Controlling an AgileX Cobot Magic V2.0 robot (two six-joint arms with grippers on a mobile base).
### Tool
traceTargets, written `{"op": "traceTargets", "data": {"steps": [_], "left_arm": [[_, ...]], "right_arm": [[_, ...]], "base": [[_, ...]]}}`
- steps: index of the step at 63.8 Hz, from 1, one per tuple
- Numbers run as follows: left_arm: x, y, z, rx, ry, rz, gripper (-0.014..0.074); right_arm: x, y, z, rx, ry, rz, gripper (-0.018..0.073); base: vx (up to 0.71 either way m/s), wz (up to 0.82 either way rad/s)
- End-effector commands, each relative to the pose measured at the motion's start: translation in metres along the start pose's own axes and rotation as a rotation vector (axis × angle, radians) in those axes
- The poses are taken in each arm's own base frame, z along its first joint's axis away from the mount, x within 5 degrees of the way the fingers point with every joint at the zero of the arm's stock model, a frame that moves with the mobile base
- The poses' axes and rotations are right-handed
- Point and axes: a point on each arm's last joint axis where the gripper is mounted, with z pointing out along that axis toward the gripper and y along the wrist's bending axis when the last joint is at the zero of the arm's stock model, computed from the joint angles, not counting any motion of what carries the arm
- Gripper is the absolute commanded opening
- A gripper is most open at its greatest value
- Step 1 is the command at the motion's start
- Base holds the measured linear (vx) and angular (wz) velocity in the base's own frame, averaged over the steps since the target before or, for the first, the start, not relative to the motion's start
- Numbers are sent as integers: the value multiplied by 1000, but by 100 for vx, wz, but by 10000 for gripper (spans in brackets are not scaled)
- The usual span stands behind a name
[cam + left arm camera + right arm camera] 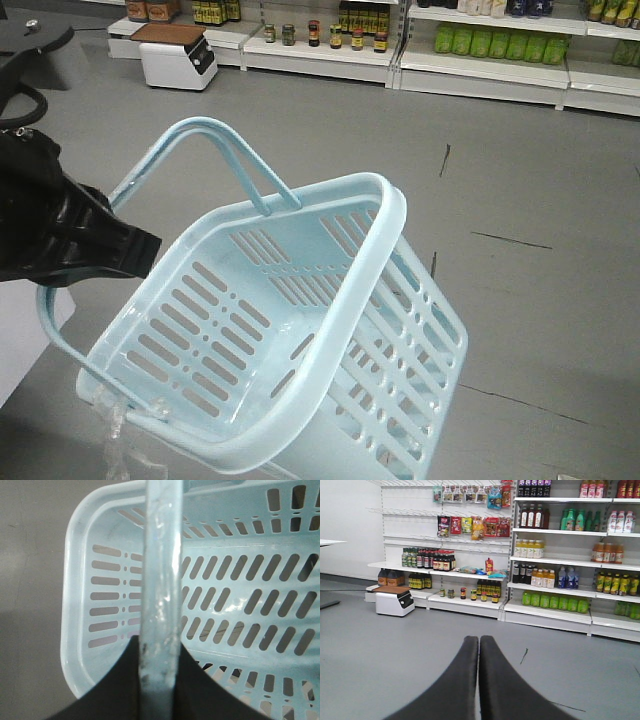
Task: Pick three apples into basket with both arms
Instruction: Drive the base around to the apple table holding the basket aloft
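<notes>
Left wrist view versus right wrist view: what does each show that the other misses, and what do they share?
Only the left wrist view shows the pale blue basket, nothing lying in the part visible, with the left gripper shut on its handle. Only the right wrist view shows the right gripper, jaws closed together on nothing, and store shelves stocked with bottles beyond it. Both show grey floor, and neither shows an apple.
</notes>
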Motion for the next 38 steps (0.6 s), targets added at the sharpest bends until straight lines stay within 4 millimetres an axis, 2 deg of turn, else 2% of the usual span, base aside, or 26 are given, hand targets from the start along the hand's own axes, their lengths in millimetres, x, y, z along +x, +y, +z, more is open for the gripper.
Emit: {"op": "traceTargets", "data": {"steps": [1,19,38], "left_arm": [[-3,-4,-17,43,-92,-9,-7],[-3,-4,-17,43,-92,-9,-7],[-3,-4,-17,43,-92,-9,-7]], "right_arm": [[-3,0,-1,9,-72,-11,-4],[-3,0,-1,9,-72,-11,-4],[-3,0,-1,9,-72,-11,-4]], "base": [[15,15],[17,5],[20,-17]]}}
